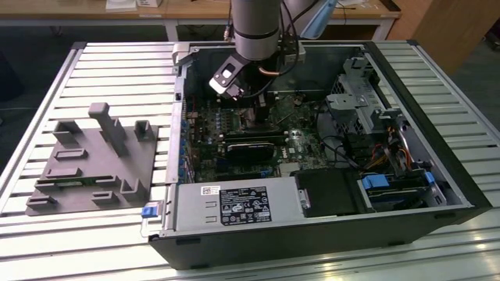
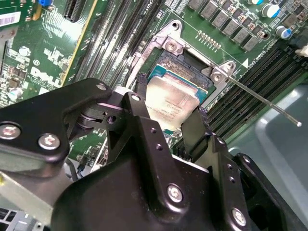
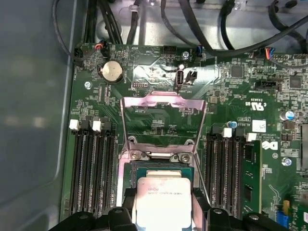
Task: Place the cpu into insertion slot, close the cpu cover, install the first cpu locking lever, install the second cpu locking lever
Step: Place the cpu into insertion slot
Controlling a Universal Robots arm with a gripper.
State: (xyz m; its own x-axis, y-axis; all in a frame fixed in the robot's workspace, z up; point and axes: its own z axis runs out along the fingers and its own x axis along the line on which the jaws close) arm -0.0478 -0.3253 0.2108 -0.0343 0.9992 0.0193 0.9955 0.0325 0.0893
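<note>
On the exterior view's left, you have the grey fixture (image 1: 93, 158) lying on the slatted worktop (image 1: 117, 64), right beside the open computer case (image 1: 312, 246). The arm (image 1: 256, 29) reaches down into the case close to its far wall. The drive cage (image 1: 359, 99) stands to the exterior view's right of the arm, with a gap between them.

In the first wrist view, your room around the insertion slot (image 3: 161, 166) is tight. Long black memory slots (image 3: 91, 168) run just beside it on both sides. The cpu cover (image 3: 163, 103) is swung up on its hinge at the slot's far edge, so the opening is clear. In the second wrist view, a thin locking lever (image 2: 264, 98) sticks out away from the socket's corner.

Your tool (image 2: 166, 108) is clamped on the cpu (image 2: 168, 103), with one of its black fingers (image 2: 140, 94) against each of two opposite edges. The cpu sits slightly tilted over the slot, covering its near part. You cannot tell whether it touches the pin field.
</note>
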